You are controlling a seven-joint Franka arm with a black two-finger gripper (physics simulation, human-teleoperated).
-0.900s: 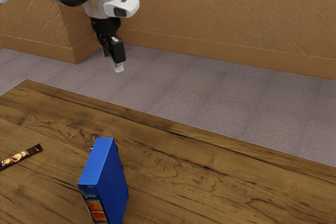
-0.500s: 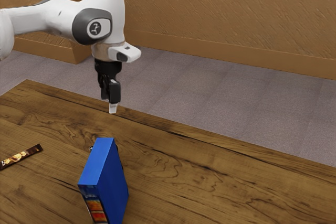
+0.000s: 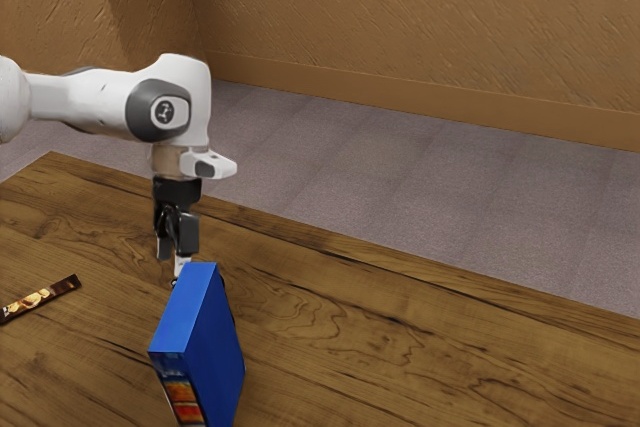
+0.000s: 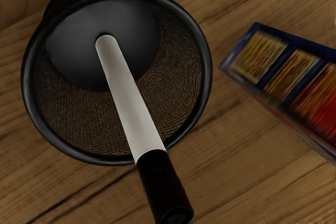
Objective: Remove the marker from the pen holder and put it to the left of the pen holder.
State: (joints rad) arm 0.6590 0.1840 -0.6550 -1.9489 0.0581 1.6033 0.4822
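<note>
Black two-finger jaws stand open, pointing down, low over a wood-grain worktop, at the end of a white robot arm reaching in from the exterior view's left. Beneath them, in the wrist view, the marker leans inside a round, dark mesh pen holder, its pale barrel slanting up from the holder's floor and across the rim, its black end outside the rim, nearest the jaws. A blue box stands upright beside the holder, just on the camera's side of the jaws in the exterior view, hiding most of the holder there. A snack bar in a brown wrapper lies flat, well apart from the jaws toward the exterior view's left. Behind the jaws, past the worktop's edge, stretch gray carpet and a tan textured wall.
</note>
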